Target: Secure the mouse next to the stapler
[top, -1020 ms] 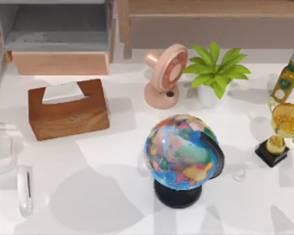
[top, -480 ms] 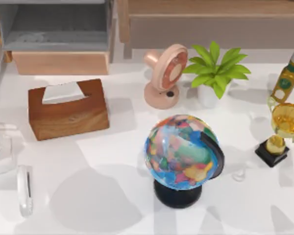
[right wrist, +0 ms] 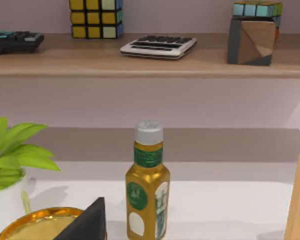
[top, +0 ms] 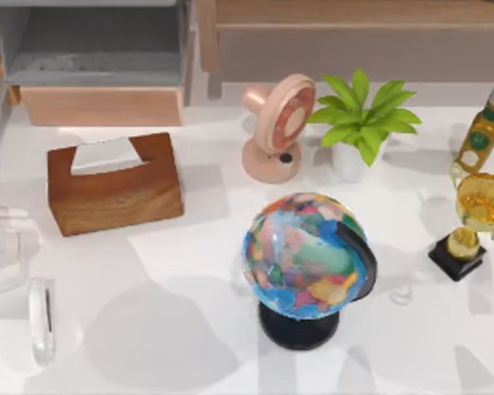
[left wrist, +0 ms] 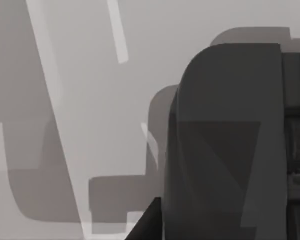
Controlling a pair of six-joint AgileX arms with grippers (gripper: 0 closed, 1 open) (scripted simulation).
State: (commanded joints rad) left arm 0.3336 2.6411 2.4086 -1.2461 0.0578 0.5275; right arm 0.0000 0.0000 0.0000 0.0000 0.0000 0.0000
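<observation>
The mouse and the stapler are out of view. In the left wrist view, a large dark grey block (left wrist: 225, 145), part of my left gripper, hangs close over a pale grey surface crossed by shadows. In the right wrist view, a dark wedge (right wrist: 87, 222) of my right gripper's body pokes in at the lower edge. It sits in front of a gold trophy cup (right wrist: 40, 225) and a yellow bottle (right wrist: 147, 187). A faint glassy shape (top: 2, 247) sits at the table's left edge in the top view.
On the table stand a wooden tissue box (top: 115, 183), a pink fan (top: 278, 125), a potted plant (top: 361, 119), a globe (top: 307, 259), a yellow bottle (top: 482, 132) and a gold trophy (top: 476, 216). A glassy oblong (top: 41, 319) lies front left. Shelves run along the back.
The glassy shape at the table's left edge shifted slightly. Everything else has stayed in place.
</observation>
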